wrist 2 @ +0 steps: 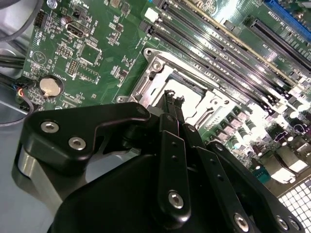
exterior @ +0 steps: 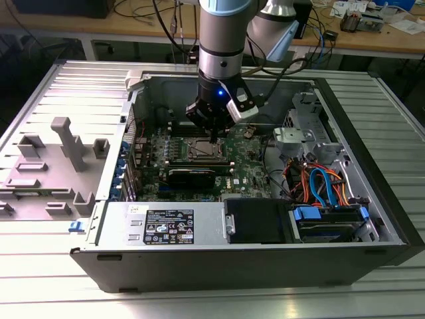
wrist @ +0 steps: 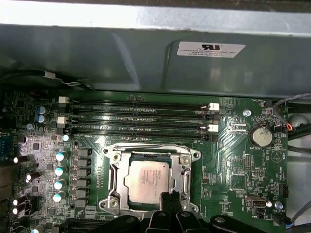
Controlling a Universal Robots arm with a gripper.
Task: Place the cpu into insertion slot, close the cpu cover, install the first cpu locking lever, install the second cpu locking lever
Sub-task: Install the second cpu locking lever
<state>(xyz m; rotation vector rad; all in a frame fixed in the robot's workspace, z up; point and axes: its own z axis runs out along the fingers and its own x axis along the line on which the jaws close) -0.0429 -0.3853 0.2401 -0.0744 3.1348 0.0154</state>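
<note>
First wrist view: the cpu (wrist: 147,182) lies flat in its socket on the green motherboard (wrist: 243,170), its silvery-grey top showing through the square cut-out of the cpu cover (wrist: 184,167), which is folded down flat around it. Four dark memory slots (wrist: 141,119) run just beyond the socket, and a round coin battery (wrist: 261,135) sits off to one side of them. The black fingertips of the pincer (wrist: 170,200) meet at the near edge of the socket, drawn narrow with barely a gap between them and nothing visibly held. In the second wrist view the pincer (wrist 2: 173,101) reaches down to the socket frame, its fingers (wrist 2: 170,145) pressed close together, with the cpu cover (wrist 2: 153,80) just past the tips. In the exterior view the arm hangs over the open computer case (exterior: 372,199), which rests on a ribbed metal tabletop (exterior: 66,279), and the pincer (exterior: 214,138) sits right above the socket.
</note>
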